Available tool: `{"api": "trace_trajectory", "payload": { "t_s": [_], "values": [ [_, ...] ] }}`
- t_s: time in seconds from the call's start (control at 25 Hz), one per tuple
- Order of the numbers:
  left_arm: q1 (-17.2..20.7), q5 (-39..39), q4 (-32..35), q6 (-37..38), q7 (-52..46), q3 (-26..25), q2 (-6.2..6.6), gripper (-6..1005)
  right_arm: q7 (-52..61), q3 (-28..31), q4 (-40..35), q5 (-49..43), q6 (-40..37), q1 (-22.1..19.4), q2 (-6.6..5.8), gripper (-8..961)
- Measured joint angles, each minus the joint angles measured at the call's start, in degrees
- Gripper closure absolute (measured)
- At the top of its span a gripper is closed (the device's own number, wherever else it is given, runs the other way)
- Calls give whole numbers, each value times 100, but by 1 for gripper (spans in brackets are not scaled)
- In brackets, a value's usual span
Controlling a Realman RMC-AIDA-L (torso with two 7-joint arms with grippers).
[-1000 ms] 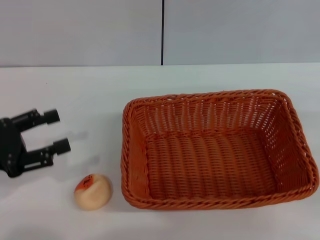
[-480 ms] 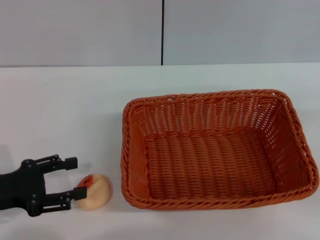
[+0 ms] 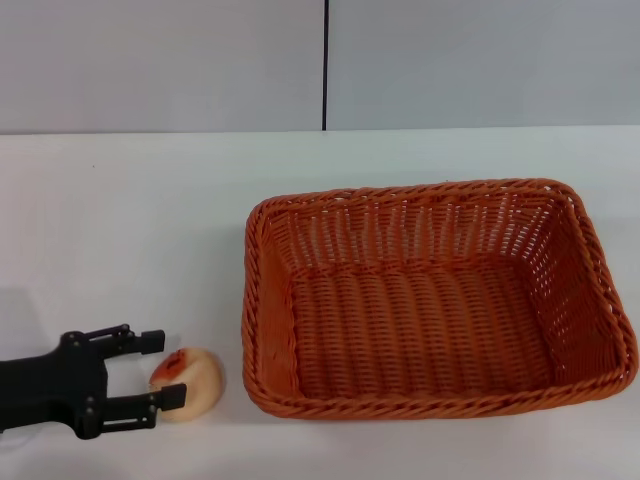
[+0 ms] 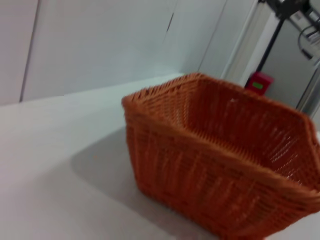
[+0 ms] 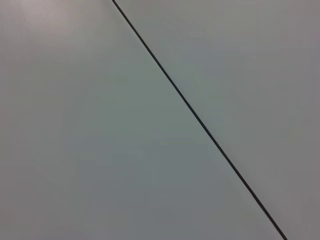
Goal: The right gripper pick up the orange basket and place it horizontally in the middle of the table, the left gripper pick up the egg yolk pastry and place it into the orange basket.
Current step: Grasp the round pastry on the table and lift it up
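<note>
The orange basket lies lengthwise across the white table, slightly right of centre, and it is empty. It fills much of the right half of the left wrist view as well, orange basket. The egg yolk pastry rests on the table just off the basket's front left corner. My left gripper is low at the front left, open, its two fingers reaching around the pastry's left side, one behind and one in front. The right gripper is out of view.
A light grey wall with a dark vertical seam stands behind the table. The right wrist view shows only that wall and seam. A red box sits beyond the basket in the left wrist view.
My left gripper dropped from the mid-left of the table down toward the front and advanced right, so its open fingers now straddle the pastry. Basket and pastry stayed put.
</note>
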Motion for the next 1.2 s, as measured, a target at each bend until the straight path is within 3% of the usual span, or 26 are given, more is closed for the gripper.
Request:
{"api": "trace_trajectory", "payload": {
  "t_s": [0.32,0.88,1.04,1.16,1.2],
  "values": [
    [-21,296,-14,399,-11,-4,-176,203,-17,0,2,-1,7,42,-20,430],
    [17,318,-37,469,20,12,-206,203,-18,-4,1,-32,7,36,-24,430],
    [8,319,-46,444,42,10,-208,351,-18,0,1,-39,7,33,-25,430],
    [-17,320,-46,417,44,7,-198,587,-18,1,1,-39,9,37,-33,430],
    [-17,320,-46,417,44,7,-198,613,-18,1,1,-39,9,37,-33,430]
  ]
}}
